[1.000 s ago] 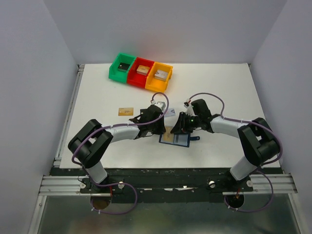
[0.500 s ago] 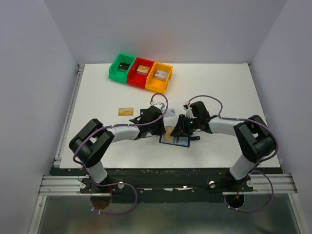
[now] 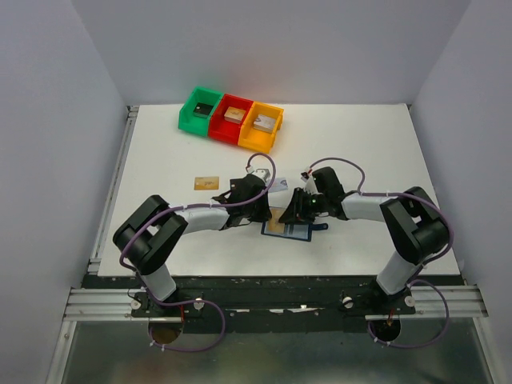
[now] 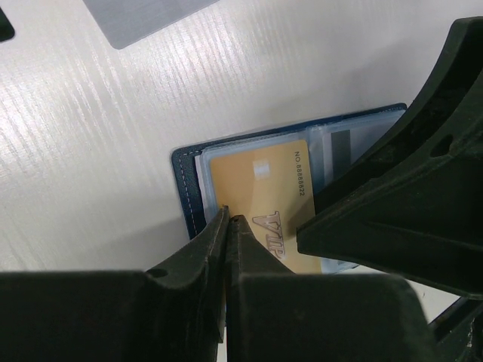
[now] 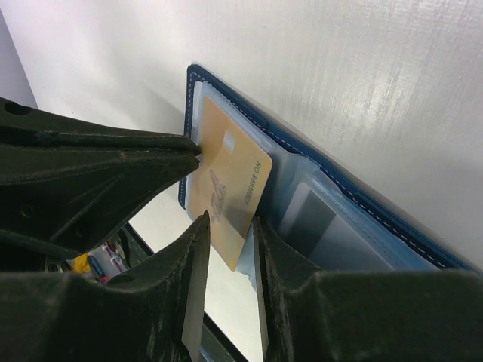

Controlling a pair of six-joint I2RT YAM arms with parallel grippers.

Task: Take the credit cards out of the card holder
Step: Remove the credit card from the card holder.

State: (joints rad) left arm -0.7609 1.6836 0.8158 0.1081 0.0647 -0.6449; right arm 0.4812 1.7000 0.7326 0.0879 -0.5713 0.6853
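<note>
The navy card holder [image 3: 298, 231] lies open on the table between my arms; it also shows in the left wrist view [image 4: 186, 188] and the right wrist view [image 5: 355, 204]. A tan-gold card [image 4: 260, 192] sticks partly out of its left pocket [image 5: 226, 181]. My left gripper [image 4: 229, 219] is shut, its tips pressed at the card's left edge on the holder. My right gripper [image 5: 226, 226] is open a little, its fingers on either side of that card's lower corner. A pale card with a dark stripe [image 5: 309, 222] sits in the right pocket. A black card is in view in the green bin.
Another tan-gold card [image 3: 206, 182] lies on the table left of the arms. A pale grey card [image 3: 279, 186] lies just behind the holder, also in the left wrist view [image 4: 143, 15]. Green [image 3: 192, 116], red [image 3: 223, 126] and orange [image 3: 253, 138] bins stand at the back.
My right gripper has stayed over the holder. The left gripper and the holder have stayed in place.
</note>
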